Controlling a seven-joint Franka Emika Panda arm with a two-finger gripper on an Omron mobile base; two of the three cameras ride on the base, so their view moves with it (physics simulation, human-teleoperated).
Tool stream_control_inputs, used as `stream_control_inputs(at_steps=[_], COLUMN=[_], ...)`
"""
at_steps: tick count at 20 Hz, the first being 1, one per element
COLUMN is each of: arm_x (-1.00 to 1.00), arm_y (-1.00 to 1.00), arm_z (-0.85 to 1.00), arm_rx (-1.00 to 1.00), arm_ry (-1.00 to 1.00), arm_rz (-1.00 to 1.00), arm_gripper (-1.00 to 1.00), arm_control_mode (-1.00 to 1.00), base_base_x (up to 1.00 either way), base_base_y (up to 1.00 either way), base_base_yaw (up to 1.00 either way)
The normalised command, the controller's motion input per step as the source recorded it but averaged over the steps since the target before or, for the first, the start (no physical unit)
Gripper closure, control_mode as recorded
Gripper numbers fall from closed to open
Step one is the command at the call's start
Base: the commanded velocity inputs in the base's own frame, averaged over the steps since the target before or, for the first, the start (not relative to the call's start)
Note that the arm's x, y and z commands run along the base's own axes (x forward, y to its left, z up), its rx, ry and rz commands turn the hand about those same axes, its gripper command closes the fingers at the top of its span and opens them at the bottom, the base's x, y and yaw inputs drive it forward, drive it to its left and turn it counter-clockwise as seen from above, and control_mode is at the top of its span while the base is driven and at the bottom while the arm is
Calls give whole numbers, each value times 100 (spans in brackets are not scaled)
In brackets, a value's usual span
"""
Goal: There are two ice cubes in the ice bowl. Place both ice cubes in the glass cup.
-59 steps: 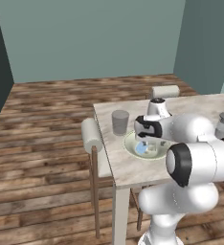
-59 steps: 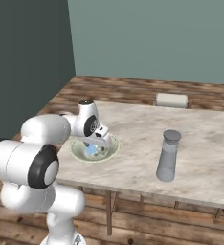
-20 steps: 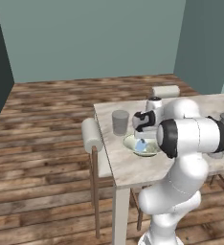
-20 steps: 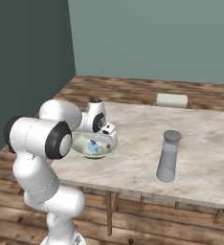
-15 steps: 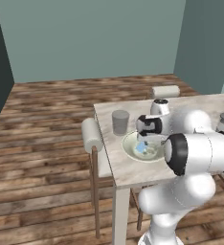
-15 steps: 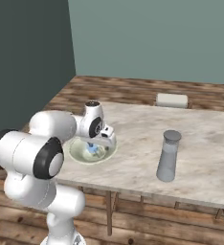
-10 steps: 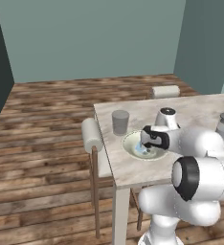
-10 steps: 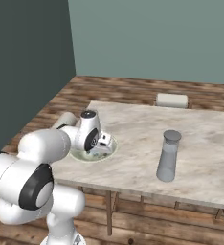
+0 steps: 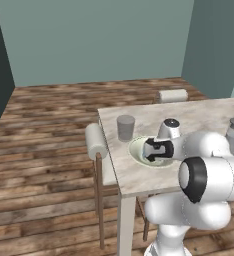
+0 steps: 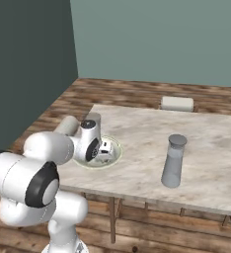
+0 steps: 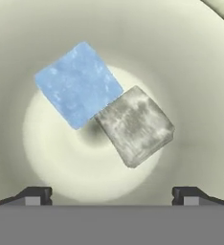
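The pale greenish-cream ice bowl (image 9: pixel 136 148) stands near the table's left edge, its rim (image 10: pixel 116 147) showing past my hand. My gripper (image 9: pixel 152 151) hangs low inside it, open and holding nothing. In the hand view, two ice cubes lie on the bowl floor (image 11: pixel 80 167). The pale blue one (image 11: pixel 78 84) touches the whitish-clear one (image 11: pixel 134 126). Both lie beyond my gripper (image 11: pixel 111 196), whose fingertips (image 11: pixel 35 195) stand wide apart on either side. The glass cup (image 9: pixel 125 127) stands upright just behind the bowl, apart from it.
A taller slim grey capped bottle (image 10: pixel 173 161) stands on the marble table (image 10: pixel 206 143) well to the right. Chair backs with cream pads sit at the table's left side (image 9: pixel 95 142) and far side (image 9: pixel 172 95). The table's front edge lies close to the bowl.
My arm has shifted only a little and the hand has dropped a little further down into the bowl. The jaws stay wide. The cubes, the cup and the bottle have not moved.
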Motion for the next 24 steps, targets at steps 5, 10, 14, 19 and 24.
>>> stream_control_inputs(at_steps=[5,10,14,19,24], arm_x=[33,0,0,0,4], arm_y=[15,8,-2,-7,0], arm_z=[29,-1,-23,-14,0], arm_rx=[-3,-5,-16,-10,0], arm_ry=[23,1,0,0,0], arm_rz=[0,1,14,14,0], arm_gripper=[-100,-100,-100,-100,-100], arm_control_mode=[-100,-100,-100,-100,-100], base_base_x=[0,0,0,0,0], base_base_y=[0,0,0,0,0], base_base_yaw=[0,0,0,0,0])
